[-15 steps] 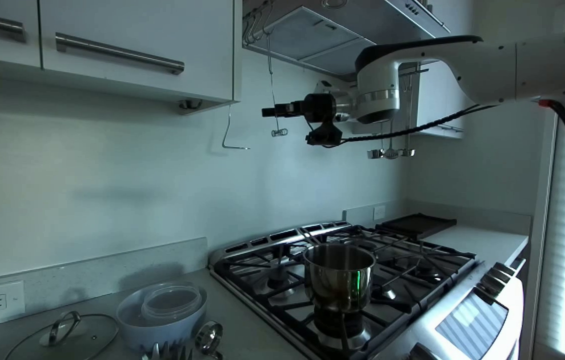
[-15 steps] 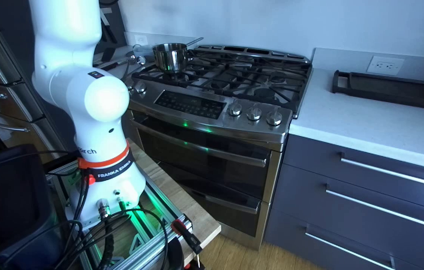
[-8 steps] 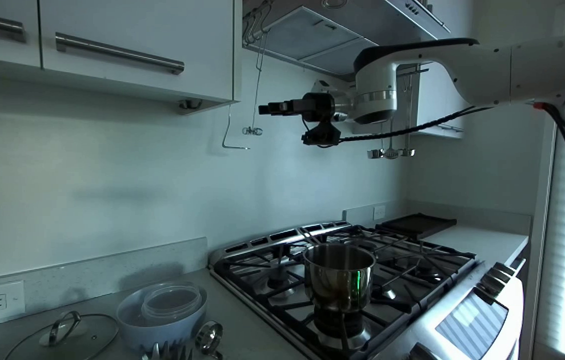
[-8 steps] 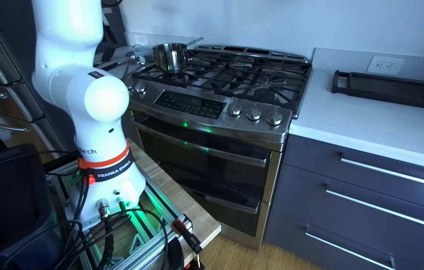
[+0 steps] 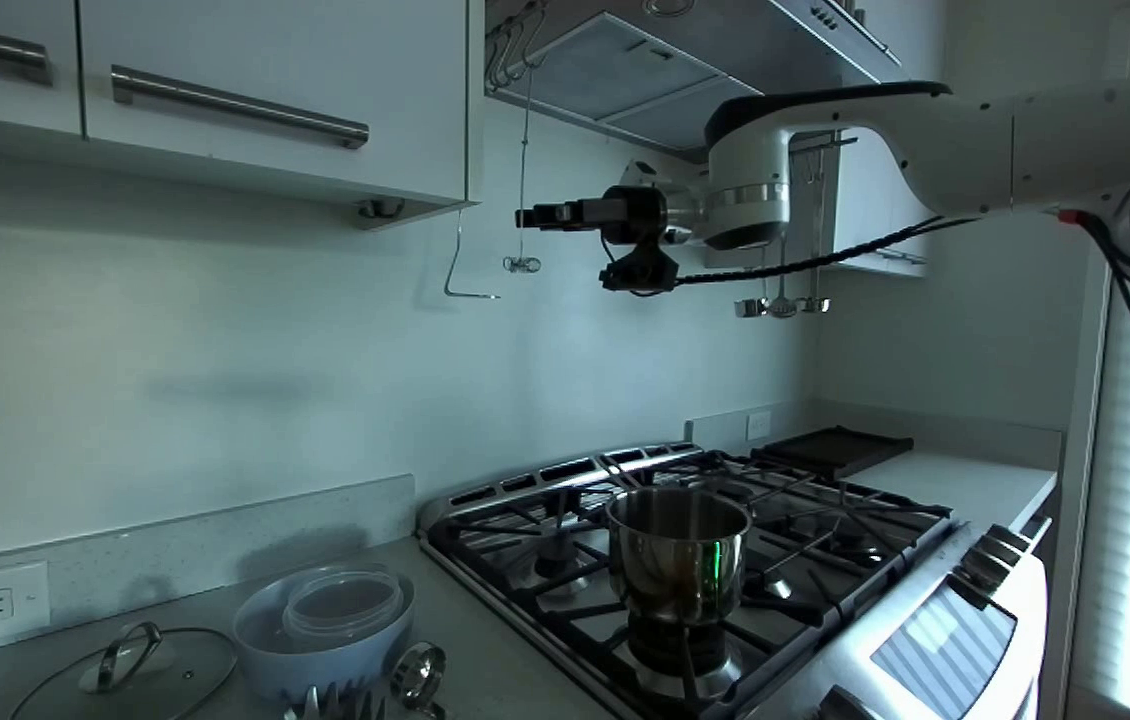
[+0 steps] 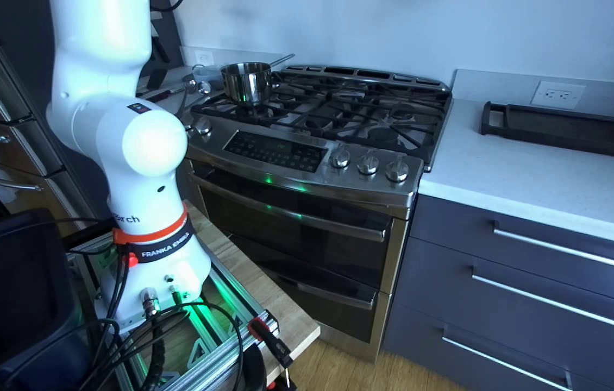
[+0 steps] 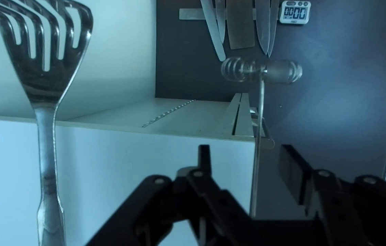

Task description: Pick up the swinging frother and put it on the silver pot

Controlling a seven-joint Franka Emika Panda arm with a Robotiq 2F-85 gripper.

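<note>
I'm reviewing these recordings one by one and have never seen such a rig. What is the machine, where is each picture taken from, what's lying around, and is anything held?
The machine is a white robot arm with a black two-fingered gripper at its end. Two cameras stand outside the robot, viewing the kitchen from different places; another rides on its wrist and looks out past the gripper.

Both exterior views show a silver pot sitting on a stove. The counter beside it holds a pale bowl and a glass lid; a dark tray lies on the counter at the stove's other side.

Nothing is held. A thin frother hangs by the range hood, and the wrist view shows it between the spread jaws, with a gap on each side.
</note>
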